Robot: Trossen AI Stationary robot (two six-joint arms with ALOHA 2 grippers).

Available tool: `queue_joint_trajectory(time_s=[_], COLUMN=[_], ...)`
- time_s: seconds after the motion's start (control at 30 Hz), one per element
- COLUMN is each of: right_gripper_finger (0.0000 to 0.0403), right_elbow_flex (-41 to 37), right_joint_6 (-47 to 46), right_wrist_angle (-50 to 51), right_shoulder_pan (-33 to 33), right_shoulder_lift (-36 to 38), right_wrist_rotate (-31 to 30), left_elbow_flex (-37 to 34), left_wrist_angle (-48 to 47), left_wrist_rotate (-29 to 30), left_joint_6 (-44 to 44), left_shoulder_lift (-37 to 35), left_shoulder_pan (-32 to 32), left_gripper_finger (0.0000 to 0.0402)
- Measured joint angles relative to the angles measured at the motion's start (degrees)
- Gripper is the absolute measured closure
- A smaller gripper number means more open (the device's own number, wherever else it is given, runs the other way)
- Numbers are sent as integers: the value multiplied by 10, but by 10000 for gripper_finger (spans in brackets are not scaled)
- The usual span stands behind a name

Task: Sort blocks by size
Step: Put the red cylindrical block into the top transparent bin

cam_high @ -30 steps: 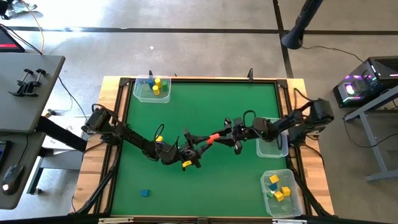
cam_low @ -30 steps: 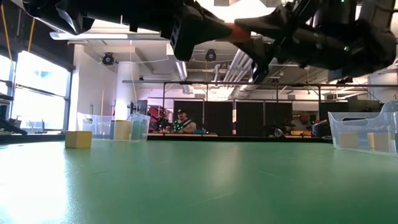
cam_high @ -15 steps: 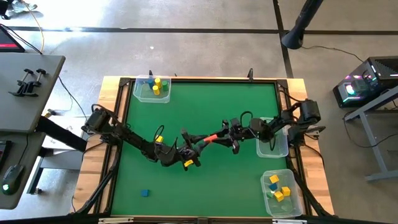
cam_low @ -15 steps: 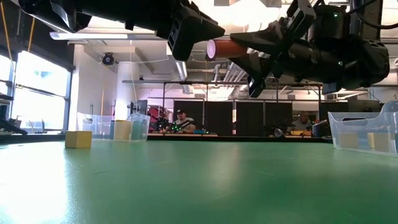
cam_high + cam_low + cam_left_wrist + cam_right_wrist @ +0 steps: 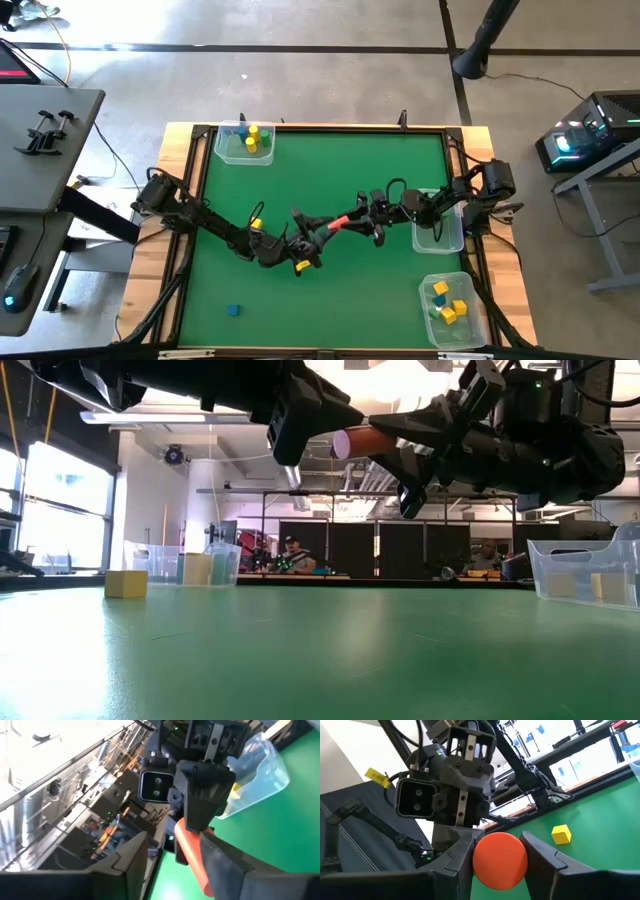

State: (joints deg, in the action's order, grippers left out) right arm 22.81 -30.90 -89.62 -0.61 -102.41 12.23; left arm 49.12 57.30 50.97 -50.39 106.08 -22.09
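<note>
An orange cylinder is held in the air over the middle of the green table, between my two grippers. My right gripper is shut on it. My left gripper is open; its fingers stand on either side of the cylinder's free end. I cannot tell whether they touch it. A yellow block and a blue block lie on the table. The yellow block shows in the low view. My right gripper pinches the cylinder's round sides between its two fingers. The fingers come about level from the table's right and lie along the cylinder. The cylinder is lifted clear, with its free end sticking out toward my left gripper.
A clear tub with yellow and blue blocks stands at the far left corner. Another tub stands at the right edge. A third tub, at the near right, holds yellow and blue blocks. People sit in the room beyond the table.
My right arm's rear joints have swung in toward the table. My right gripper has come down a little with the orange cylinder. In the low view the cylinder was almost hidden behind my left gripper and now shows beside it.
</note>
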Motion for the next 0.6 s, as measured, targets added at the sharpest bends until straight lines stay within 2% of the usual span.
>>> queue_joint_trajectory(time_s=[0.2, 0.33, 0.6], right_gripper_finger=[277, 277, 277], right_elbow_flex=[0, 0, 5], right_joint_6=[-1, -1, -1], right_wrist_angle=[2, 1, 3], right_shoulder_pan=[0, 0, 1], right_shoulder_lift=[8, 8, 8], right_wrist_rotate=[-2, -2, 0], left_elbow_flex=[1, 1, 1], left_wrist_angle=[-6, -12, -46], left_wrist_rotate=[30, 44, 32], left_joint_6=[-12, -12, -2], left_shoulder_lift=[0, 0, 0], left_shoulder_pan=[-7, -9, -4], left_gripper_finger=[199, 199, 210])
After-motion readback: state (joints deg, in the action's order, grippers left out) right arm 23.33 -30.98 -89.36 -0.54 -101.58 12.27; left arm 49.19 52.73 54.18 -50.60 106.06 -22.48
